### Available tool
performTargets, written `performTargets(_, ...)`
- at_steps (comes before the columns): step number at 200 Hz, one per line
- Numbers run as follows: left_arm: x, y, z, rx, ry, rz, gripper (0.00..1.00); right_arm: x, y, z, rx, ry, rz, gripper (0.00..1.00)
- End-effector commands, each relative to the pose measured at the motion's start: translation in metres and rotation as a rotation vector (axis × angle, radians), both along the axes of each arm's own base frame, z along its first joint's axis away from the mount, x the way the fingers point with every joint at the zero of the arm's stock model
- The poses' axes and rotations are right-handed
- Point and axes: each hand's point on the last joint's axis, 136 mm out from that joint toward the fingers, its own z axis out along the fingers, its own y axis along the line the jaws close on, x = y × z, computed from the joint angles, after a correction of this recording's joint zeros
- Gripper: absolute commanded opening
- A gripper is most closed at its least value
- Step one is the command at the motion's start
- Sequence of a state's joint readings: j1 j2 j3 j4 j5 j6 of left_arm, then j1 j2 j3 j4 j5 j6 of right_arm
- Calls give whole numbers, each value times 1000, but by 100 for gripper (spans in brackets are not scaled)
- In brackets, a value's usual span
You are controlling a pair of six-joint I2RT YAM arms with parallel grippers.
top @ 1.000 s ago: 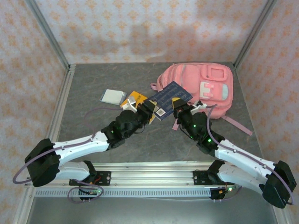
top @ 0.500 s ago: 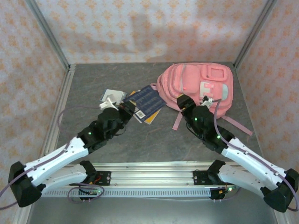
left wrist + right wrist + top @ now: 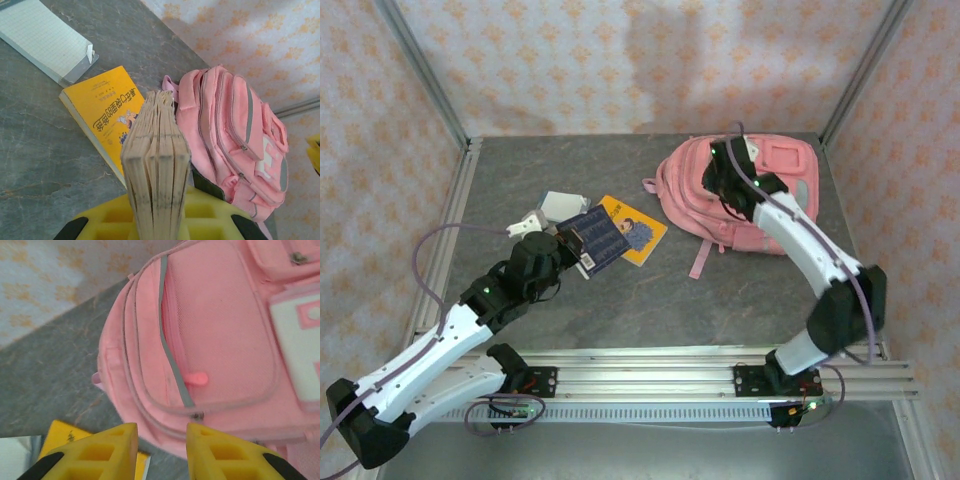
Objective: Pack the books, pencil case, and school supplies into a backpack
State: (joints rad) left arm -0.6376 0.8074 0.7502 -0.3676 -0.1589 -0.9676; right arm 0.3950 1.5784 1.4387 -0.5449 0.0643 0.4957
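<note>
Books [image 3: 156, 160], three in all; backpack [image 3: 225, 125], one.

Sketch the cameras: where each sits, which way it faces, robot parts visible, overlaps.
Top: above and behind the bases, looking down at the table; both arms, left gripper holding a navy book, right gripper over the backpack.
Left wrist: on the left arm, facing the backpack; its fingers clamp the book's pages.
Right wrist: on the right arm, facing down at the backpack's pockets; fingers apart.
Shared: backpack and yellow book, in all three.
</note>
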Motion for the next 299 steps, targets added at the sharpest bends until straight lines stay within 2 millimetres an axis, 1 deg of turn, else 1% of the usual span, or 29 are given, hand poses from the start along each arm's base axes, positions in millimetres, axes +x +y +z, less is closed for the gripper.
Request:
performTargets(1,3,-8,40,20,-98,-85,0,26,-5,-22,-19,99,59,32)
performTargets(7,3,-11,43,30,-104,-106,0,37,-6,-23,-20,103,61,32)
performTargets(8,3,-11,44,32,-105,-108,0,38,-6,-27,-24,112,61,32)
performTargets(12,3,-13,46,38,-108,-119,0,45,-7,-30,-31,122,58,32)
performTargets(16,3,-14,47,43,-111,-129,0,53,-8,-30,-33,125,53,32)
performTargets(31,3,-18,51,60,-118,-158,0,77,-10,-43,-2,169,50,34)
performTargets(51,5,-20,54,74,-120,-176,0,101,3,-58,76,204,111,39)
performTargets(65,6,-21,54,81,-119,-182,0,110,14,-68,104,240,158,39)
performTargets(72,7,-22,54,83,-117,-185,0,114,17,-77,107,270,167,38)
performTargets(92,10,-23,54,83,-113,-187,0,115,23,-91,126,321,183,35)
performTargets(98,11,-24,55,80,-114,-187,0,113,25,-95,136,330,189,31)
performTargets(106,12,-25,55,78,-115,-190,0,111,27,-97,150,331,201,20)
performTargets(116,13,-26,54,78,-111,-191,0,107,30,-94,160,325,217,8)
performTargets(125,14,-27,53,78,-107,-195,0,103,29,-90,157,314,221,0)
performTargets(144,16,-29,46,82,-85,-199,0,91,20,-75,130,275,214,0)
performTargets(153,16,-31,43,82,-73,-203,0,85,15,-65,123,245,204,0)
performTargets(156,16,-31,42,81,-70,-203,0,82,14,-65,121,244,202,0)
performTargets(188,23,-35,34,69,-52,-194,0,52,9,-25,140,154,225,0)
performTargets(207,28,-40,30,67,-40,-200,0,34,5,-5,146,118,241,0)
performTargets(229,36,-54,27,26,-54,-229,0,15,6,13,183,88,284,0)
performTargets(255,51,-74,30,-38,-88,-270,0,-5,13,26,232,73,348,0)
performTargets(280,67,-91,35,-97,-113,-297,0,-20,21,40,280,51,399,0)
performTargets(299,78,-106,33,-149,-109,-321,0,-30,25,48,314,33,428,0)
